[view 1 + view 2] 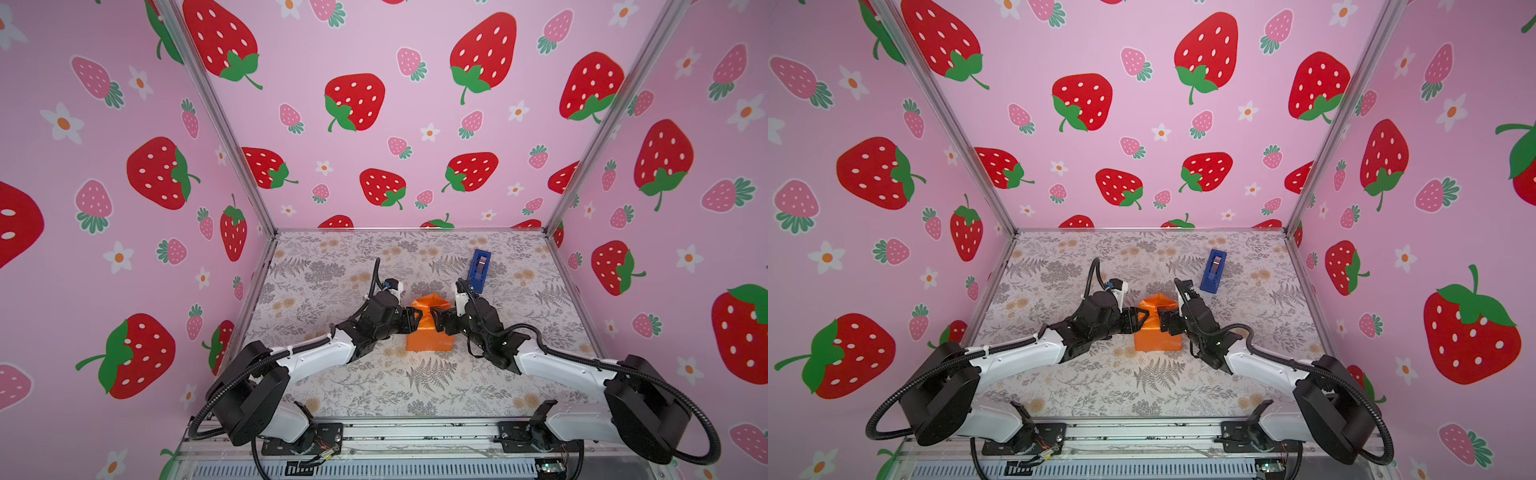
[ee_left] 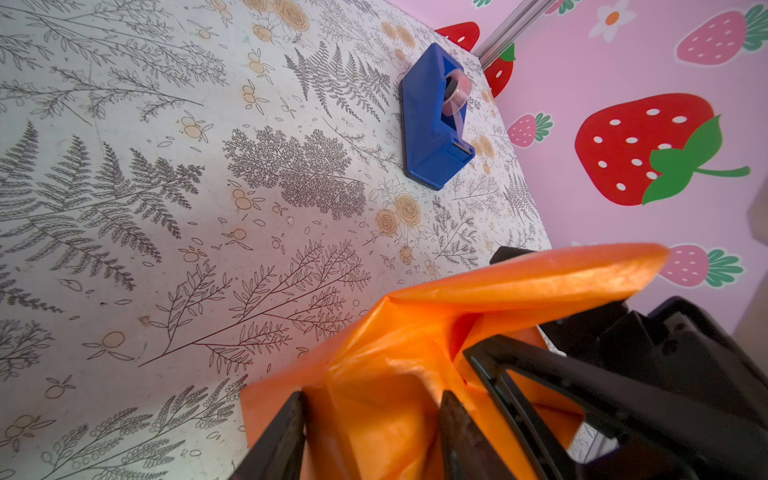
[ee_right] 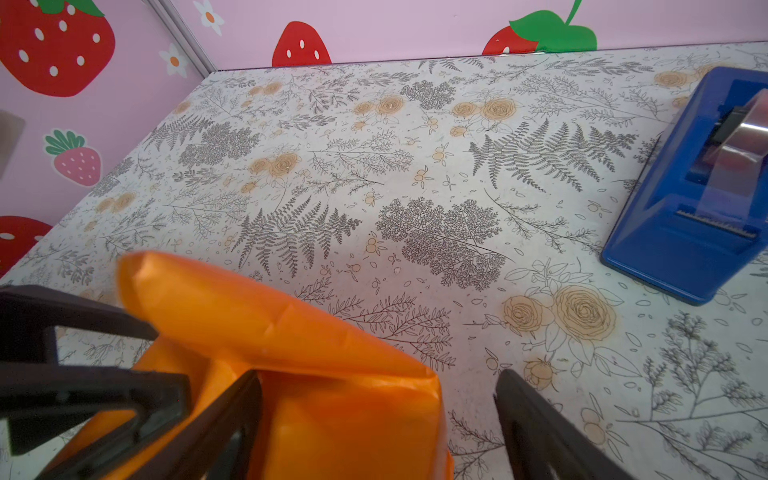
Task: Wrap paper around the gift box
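The paper (image 1: 428,338) is sitting as an orange, box-shaped parcel at the middle of the tabletop (image 1: 332,382), hiding the box completely. The left end effector (image 2: 374,395) has the parcel's upper folds between its half-open fingers. The right end effector (image 3: 376,374) is standing open astride a parcel corner, with one finger clear of it. A blue dispenser (image 1: 479,270) is lying toward the far right corner.

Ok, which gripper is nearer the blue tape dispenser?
Right. The right gripper is at the side of the orange paper toward the blue tape dispenser; the left gripper is at the paper's opposite side, farther off.
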You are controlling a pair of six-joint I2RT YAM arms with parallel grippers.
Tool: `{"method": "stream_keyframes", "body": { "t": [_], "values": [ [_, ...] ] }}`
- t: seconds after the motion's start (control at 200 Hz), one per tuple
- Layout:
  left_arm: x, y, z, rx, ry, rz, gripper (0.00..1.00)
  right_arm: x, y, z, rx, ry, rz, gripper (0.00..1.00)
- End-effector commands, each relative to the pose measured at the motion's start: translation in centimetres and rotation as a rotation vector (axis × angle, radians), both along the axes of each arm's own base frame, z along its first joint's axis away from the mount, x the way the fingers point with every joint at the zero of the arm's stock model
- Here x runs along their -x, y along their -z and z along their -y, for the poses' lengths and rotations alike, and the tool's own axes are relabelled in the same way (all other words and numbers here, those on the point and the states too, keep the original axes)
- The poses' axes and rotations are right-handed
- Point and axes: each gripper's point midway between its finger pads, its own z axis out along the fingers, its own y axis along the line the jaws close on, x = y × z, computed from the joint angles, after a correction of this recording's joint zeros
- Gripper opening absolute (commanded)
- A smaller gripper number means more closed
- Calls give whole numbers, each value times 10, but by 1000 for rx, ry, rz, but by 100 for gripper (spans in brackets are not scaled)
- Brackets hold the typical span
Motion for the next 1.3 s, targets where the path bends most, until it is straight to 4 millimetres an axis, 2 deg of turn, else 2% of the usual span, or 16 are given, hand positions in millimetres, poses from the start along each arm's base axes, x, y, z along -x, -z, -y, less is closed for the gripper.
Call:
{"method": "stream_keyframes", "body": {
  "t": [0.0, 0.195, 0.405, 0.545, 0.675, 0.875, 1.031, 1.296],
  "values": [
    [36, 64, -17, -177, 54, -192, 52, 21, 30, 9, 113, -53, -67, 91],
    [36, 60, -15, -172, 69, -177, 52, 18, 42, 20, 176, -5, -91, 91],
    [30, 45, -12, -201, 114, -127, 52, 16, 49, 18, 197, 1, -122, 90],
    [24, 23, -8, -225, 177, -42, 54, 18, 51, 16, 201, -14, -132, 88],
    [18, -8, -7, -260, 280, 84, 57, 19, 51, 17, 203, -18, -131, 87],
    [-5, -38, -12, -206, 375, 152, 61, 20, 53, 17, 205, -17, -139, 86],
    [-5, -45, 2, -170, 553, 200, 60, 20, 51, 17, 199, -22, -136, 85],
    [-18, -53, 27, -69, 661, 220, 60, 21, 50, 14, 188, -34, -137, 84]
  ]
}}
